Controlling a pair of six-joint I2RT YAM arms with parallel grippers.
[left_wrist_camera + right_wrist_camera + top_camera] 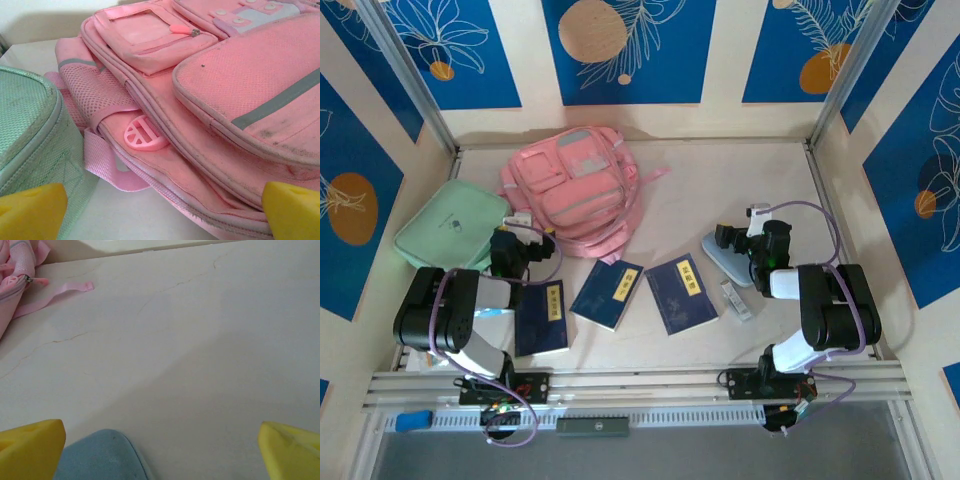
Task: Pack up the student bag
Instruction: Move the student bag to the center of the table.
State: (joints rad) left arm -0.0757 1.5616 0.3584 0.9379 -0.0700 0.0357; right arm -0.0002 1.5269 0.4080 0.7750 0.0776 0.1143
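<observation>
Top external, beige tabletop [720, 190] w/ student bag [580, 190], blue floral walls [670, 60]

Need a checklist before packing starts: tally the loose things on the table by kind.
Backpack: 1
Green case: 1
Blue books: 3
Pale blue pouch: 1
Small white item, too small to identify: 1
White and light-blue item, partly under the left arm: 1
Total: at least 8

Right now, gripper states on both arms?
Left gripper: open, empty, facing the student bag.
Right gripper: open, empty, by a light blue pouch.
</observation>
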